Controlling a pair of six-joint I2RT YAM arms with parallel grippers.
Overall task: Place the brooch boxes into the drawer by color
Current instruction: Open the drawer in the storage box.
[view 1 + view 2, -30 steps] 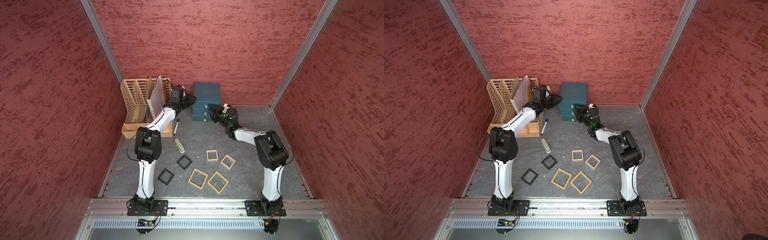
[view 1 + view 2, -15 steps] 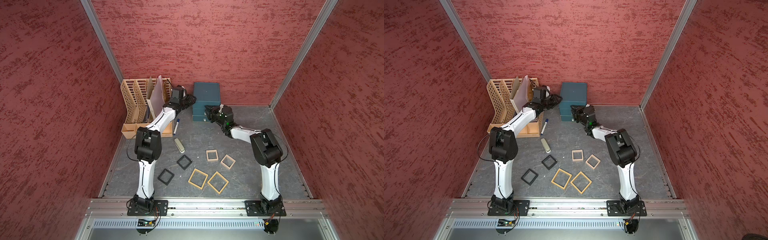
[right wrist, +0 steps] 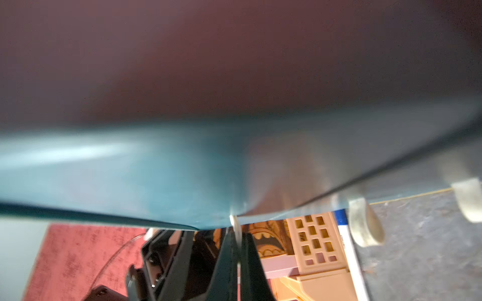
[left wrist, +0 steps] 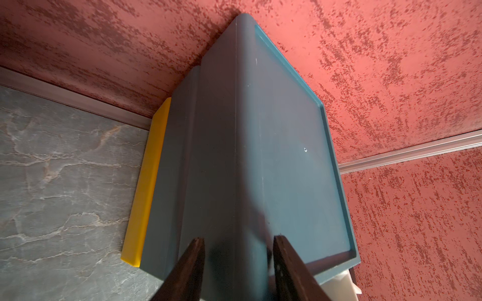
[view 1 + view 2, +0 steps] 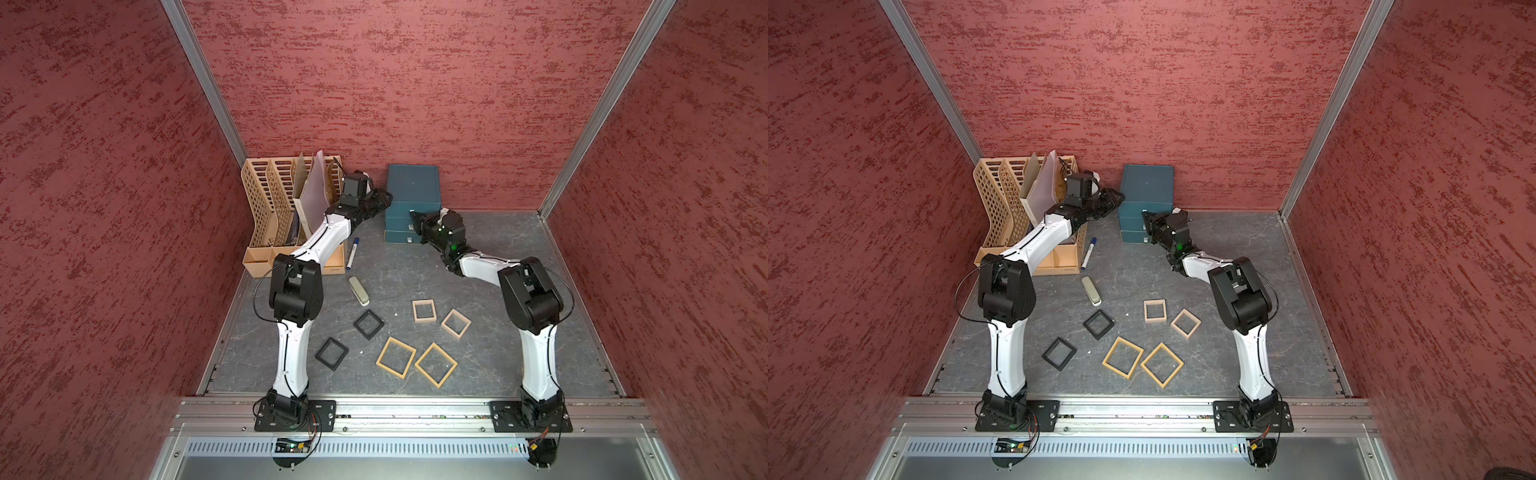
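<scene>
The dark teal drawer (image 5: 413,183) (image 5: 1148,183) stands against the back wall with all three drawers closed. My left gripper (image 5: 386,199) (image 4: 238,241) is open around its upper left edge, which lies between the fingers. My right gripper (image 5: 412,215) (image 3: 236,234) is at the front and is shut on the top drawer's silver pull (image 3: 234,221). Six brooch boxes lie on the floor in both top views. They are two black (image 5: 368,324) (image 5: 331,353), two pale beige (image 5: 424,311) (image 5: 456,323) and two larger tan (image 5: 395,357) (image 5: 435,365).
A beige slotted file rack (image 5: 286,199) with folders stands at the back left, close to my left arm. A blue-capped marker (image 5: 352,251) and a grey-green block (image 5: 358,291) lie in front of it. A yellow strip (image 4: 146,182) lies along the chest's base.
My right gripper moved in to the chest's front and closed on the top pull. The left arm and the boxes have not moved.
</scene>
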